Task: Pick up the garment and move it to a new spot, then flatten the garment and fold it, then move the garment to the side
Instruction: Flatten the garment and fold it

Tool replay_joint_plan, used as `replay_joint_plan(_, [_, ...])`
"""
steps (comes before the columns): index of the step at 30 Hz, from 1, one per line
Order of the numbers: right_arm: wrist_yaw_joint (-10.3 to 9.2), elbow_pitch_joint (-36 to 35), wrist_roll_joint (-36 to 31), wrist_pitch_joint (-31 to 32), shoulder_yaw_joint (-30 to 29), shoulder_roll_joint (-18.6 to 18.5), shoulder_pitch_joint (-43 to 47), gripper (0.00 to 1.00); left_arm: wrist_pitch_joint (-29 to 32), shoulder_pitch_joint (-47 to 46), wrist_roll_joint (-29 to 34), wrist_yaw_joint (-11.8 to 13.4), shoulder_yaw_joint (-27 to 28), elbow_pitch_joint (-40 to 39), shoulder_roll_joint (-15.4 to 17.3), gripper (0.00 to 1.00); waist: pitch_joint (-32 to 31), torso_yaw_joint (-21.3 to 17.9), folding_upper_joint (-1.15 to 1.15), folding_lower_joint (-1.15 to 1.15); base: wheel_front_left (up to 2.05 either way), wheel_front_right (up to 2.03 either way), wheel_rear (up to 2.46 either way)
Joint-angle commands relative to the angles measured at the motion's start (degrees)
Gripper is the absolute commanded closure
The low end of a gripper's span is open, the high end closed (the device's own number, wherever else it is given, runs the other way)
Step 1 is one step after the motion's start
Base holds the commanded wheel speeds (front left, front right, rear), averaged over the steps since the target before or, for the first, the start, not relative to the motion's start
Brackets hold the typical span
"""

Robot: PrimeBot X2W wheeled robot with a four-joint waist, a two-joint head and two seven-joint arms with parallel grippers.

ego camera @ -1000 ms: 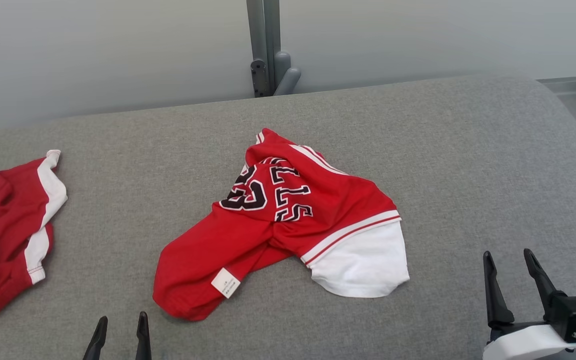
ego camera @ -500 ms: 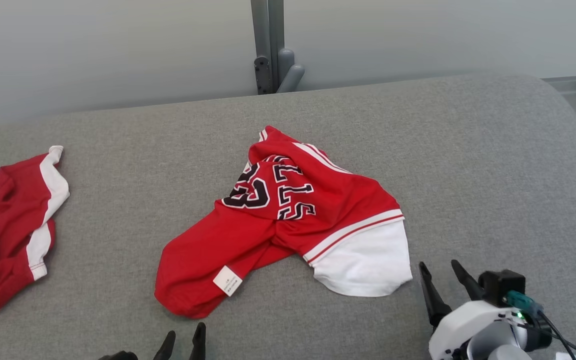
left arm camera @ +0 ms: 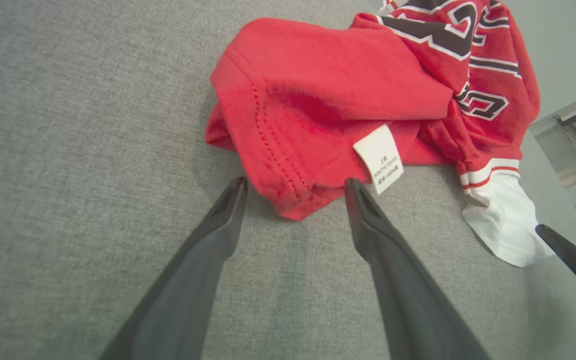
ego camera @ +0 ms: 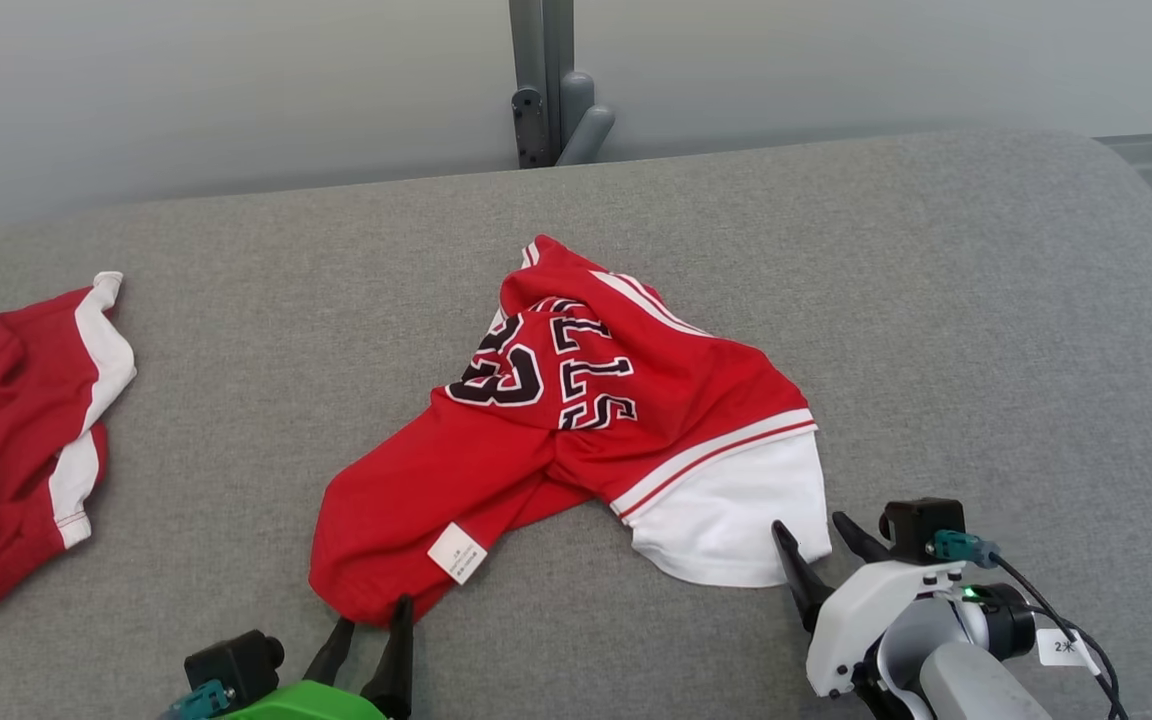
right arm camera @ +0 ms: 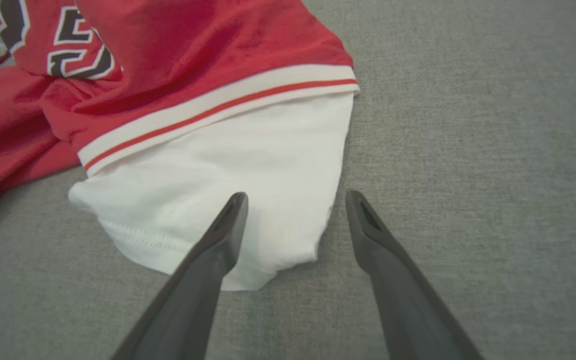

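The garment (ego camera: 576,420) is a crumpled red jersey with black-and-white lettering, a white sleeve end and a small white label, lying mid-couch. My left gripper (ego camera: 371,625) stands open at its near red corner; in the left wrist view the left gripper (left arm camera: 293,187) straddles the red hem (left arm camera: 288,195) just left of the label (left arm camera: 379,157). My right gripper (ego camera: 816,535) is open at the white sleeve end (ego camera: 736,510). The right wrist view shows the right gripper (right arm camera: 295,200) over the white edge (right arm camera: 248,200) of the garment, one finger above the cloth, the other beside it.
A second red-and-white garment (ego camera: 16,440) lies at the far left of the grey couch cushion (ego camera: 986,350). A grey metal post (ego camera: 546,80) stands behind the couch against a pale wall. Bare cushion stretches to the right of the jersey.
Both grippers have moved up the head view toward the jersey, the left to its red corner, the right to the white sleeve end. The camera has shifted slightly. The jersey lies as before.
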Motion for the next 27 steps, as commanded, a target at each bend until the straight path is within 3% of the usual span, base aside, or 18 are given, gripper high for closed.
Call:
replay_joint_plan(1, [-0.04, 0.50, 0.31, -0.53, 0.32, -0.23, -0.74, 0.00, -0.19, -1.03, 0.20, 0.23, -0.02, 0.48, 0.31, 0.00, 0.25, -0.01, 0.25, 0.00, 0.00, 0.00, 0.00])
replay_joint_plan(7, [-0.04, 2.46, 0.64, -2.16, 1.88, -0.24, -2.36, 0.00, -0.76, -2.61, -0.14, -0.42, -0.52, 2.01, 0.45, 0.00, 0.64, -0.32, 0.25, 0.00, 0.00, 0.00, 0.00])
replay_joint_plan(17, [-0.04, 4.54, 1.08, -4.29, 3.12, -0.22, -3.50, 0.00, -0.17, -0.96, 0.79, 0.97, -1.47, 0.42, 1.02, 0.01, 0.35, 0.09, 0.25, 0.00, 0.00, 0.00, 0.00])
replay_joint_plan(19, [-0.04, 4.86, 1.14, -4.53, 3.23, -0.23, -3.60, 0.00, 0.31, -0.52, 1.04, 1.43, -1.80, -0.31, 1.20, 0.22, 0.29, 0.28, 0.25, 0.00, 0.00, 0.00, 0.00])
replay_joint_plan(20, [-0.04, 5.00, 1.18, -4.66, 3.30, -0.23, -3.69, 0.00, 0.64, -0.33, 1.10, 1.55, -1.87, -0.86, 1.28, 0.46, 0.28, 0.37, 0.25, 0.00, 0.00, 0.00, 0.00])
replay_joint_plan(21, [-0.04, 5.07, 1.25, -4.73, 3.38, -0.22, -3.74, 0.00, 0.88, -0.19, 1.13, 1.54, -2.02, -1.41, 1.38, 0.57, 0.30, 0.47, 0.25, 0.00, 0.00, 0.00, 0.00])
replay_joint_plan(23, [-0.04, 5.31, 1.37, -5.01, 3.58, -0.23, -3.82, 0.00, 1.50, 0.14, 0.89, 1.43, -2.37, -2.15, 1.33, 0.76, 0.30, 0.68, 0.25, 0.00, 0.00, 0.00, 0.00])
replay_joint_plan(25, [-0.04, 5.46, 1.44, -5.25, 3.89, -0.23, -4.09, 0.00, 1.97, 0.14, 0.92, 1.61, -2.70, -2.79, 1.35, 0.84, 0.38, 0.85, 0.25, 0.00, 0.00, 0.00, 0.00])
replay_joint_plan(26, [-0.04, 5.43, 1.83, -5.55, 4.44, -0.22, -4.46, 0.00, 2.33, -0.41, 1.29, 1.66, -3.22, -2.99, 1.43, 1.00, 0.56, 0.93, 0.25, 0.00, 0.00, 0.00, 0.00])
replay_joint_plan(27, [-0.04, 5.39, 2.12, -5.60, 4.71, -0.21, -4.63, 0.00, 2.55, -0.74, 1.18, 1.47, -3.45, -3.05, 1.40, 1.00, 0.62, 0.94, 0.25, 0.00, 0.00, 0.00, 0.00])
